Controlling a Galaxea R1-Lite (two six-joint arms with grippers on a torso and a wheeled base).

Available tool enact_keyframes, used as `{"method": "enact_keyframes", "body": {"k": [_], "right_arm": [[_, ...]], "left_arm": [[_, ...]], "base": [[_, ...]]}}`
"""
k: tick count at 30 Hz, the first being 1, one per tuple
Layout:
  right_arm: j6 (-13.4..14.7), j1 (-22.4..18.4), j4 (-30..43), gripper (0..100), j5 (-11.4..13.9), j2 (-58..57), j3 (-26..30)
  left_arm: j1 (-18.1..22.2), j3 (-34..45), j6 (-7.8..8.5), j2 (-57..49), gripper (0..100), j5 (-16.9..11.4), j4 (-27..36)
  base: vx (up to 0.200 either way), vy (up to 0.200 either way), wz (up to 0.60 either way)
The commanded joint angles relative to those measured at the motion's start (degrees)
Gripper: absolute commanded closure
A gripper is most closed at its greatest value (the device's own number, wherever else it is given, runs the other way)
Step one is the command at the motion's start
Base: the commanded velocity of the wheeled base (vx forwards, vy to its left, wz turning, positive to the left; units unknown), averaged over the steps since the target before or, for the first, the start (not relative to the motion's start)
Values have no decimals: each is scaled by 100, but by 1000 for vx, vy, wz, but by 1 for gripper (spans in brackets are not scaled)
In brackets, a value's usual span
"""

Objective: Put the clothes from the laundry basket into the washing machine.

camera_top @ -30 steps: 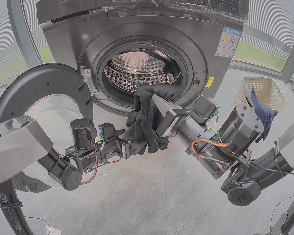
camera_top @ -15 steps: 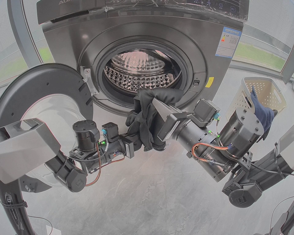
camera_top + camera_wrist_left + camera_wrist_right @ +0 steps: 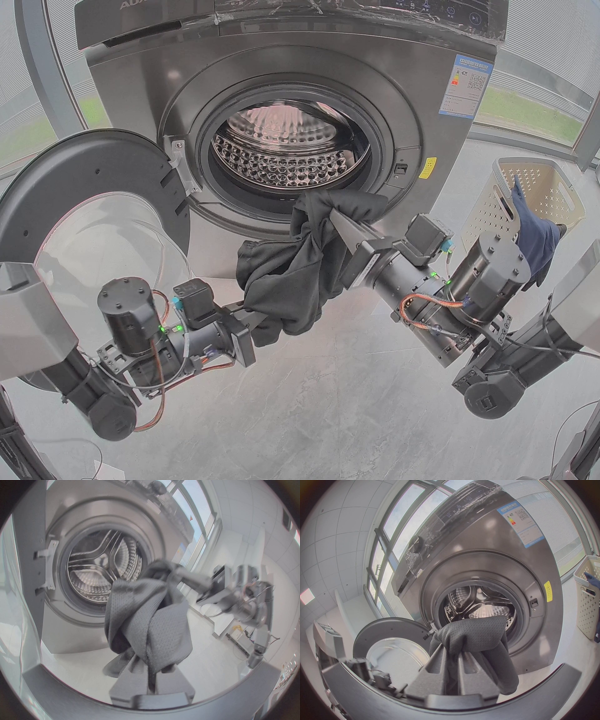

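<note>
A dark grey garment (image 3: 294, 269) hangs in front of the washing machine (image 3: 400, 81), just below its open drum (image 3: 284, 150). My right gripper (image 3: 334, 217) is shut on the garment's upper bunch near the drum's lower rim; the right wrist view shows the garment (image 3: 475, 636) pinched at the right gripper (image 3: 453, 664). My left gripper (image 3: 253, 317) is shut on the lower end, where the cloth (image 3: 147, 627) runs down between the left gripper (image 3: 151, 680) fingers. The laundry basket (image 3: 550, 169) stands at the right with a blue cloth (image 3: 537, 234) draped over its edge.
The round machine door (image 3: 94, 187) is swung open on the left, close to my left arm. Bare grey floor (image 3: 325, 400) lies in front of the machine. The basket (image 3: 589, 602) stands beside the machine's right corner.
My left arm has gripped the garment's lower end and moved up and back to the left, spreading the cloth out. My right gripper has shifted slightly right and lower, still holding the top.
</note>
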Motion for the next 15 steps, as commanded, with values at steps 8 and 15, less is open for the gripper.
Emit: {"method": "enact_keyframes", "body": {"k": [8,15], "right_arm": [[-26,-146,-159,0,131,343,795],[-78,-261,-151,0,131,396,1137]], "left_arm": [[-295,471,-177,-944,100,-21,-454],[-313,304,-344,-927,100,-12,-472]], "base": [[0,0,0],[0,0,0]]}}
